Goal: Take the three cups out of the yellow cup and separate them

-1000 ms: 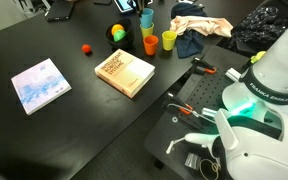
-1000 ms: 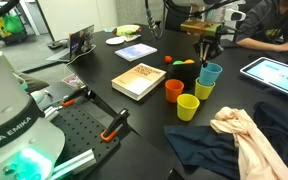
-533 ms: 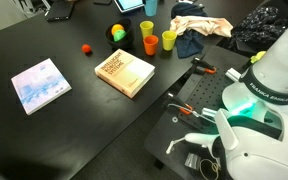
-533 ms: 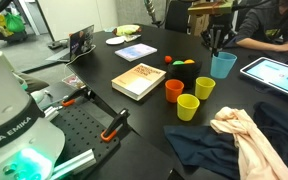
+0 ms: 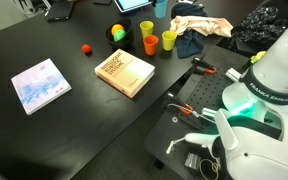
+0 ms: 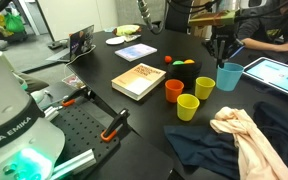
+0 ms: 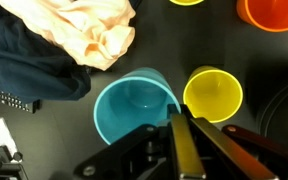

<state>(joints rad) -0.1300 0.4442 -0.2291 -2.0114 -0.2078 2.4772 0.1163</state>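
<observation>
Blue cup [image 6: 230, 77] shifted rightward, pinched in pincer [image 7: 181, 128]; two yellow cups [image 6: 204, 88]; one orange cup [image 6: 174, 90].

1. A book [image 6: 139, 80] lay on the table [image 6: 102, 62], with three cups standing apart and a fourth held in the air to its right in an exterior view.
2. The book-side cup [image 6: 174, 90] stood just beside the book.
3. The near cup [image 6: 188, 107] stood in front of it, near the cloths [image 6: 239, 140].
4. The middle cup [image 6: 205, 88] stood behind the near cup.
5. The outer cup [image 6: 230, 76] hung from the gripper just beside the middle cup, between it and a tablet [image 6: 274, 72].
6. A ball [image 5: 117, 33] lay behind the book.
</observation>
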